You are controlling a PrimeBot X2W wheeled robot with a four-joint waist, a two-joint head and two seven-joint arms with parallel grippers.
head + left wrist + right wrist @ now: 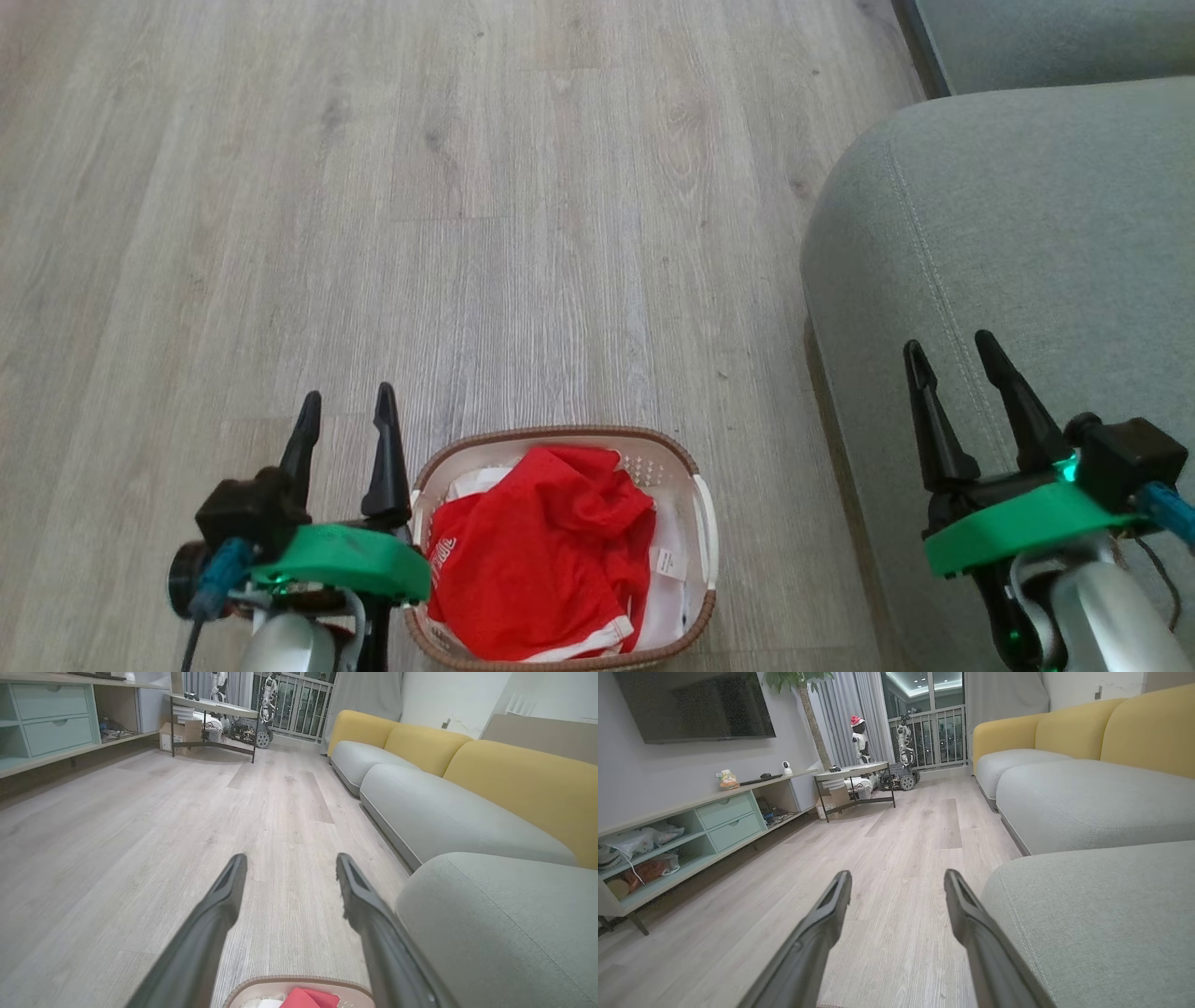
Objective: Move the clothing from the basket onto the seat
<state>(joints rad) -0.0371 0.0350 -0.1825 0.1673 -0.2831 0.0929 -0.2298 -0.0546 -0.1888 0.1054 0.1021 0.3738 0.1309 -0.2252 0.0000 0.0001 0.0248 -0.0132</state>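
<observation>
pickup not begun: left gripper (pixel 348 392), right gripper (pixel 948 342) spread empty; clothing (pixel 541 551) in basket (pixel 560 432) at six o'clock, seat (pixel 1027 233) at three; next, likely, reach down.

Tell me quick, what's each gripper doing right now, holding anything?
Left gripper: open, holding nothing.
Right gripper: open, holding nothing.

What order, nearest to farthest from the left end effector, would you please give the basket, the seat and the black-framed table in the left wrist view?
1. basket, just beneath the left end effector, at the bottom edge.
2. seat, lower right, beside the fingers.
3. black-framed table, far off, upper left.
</observation>
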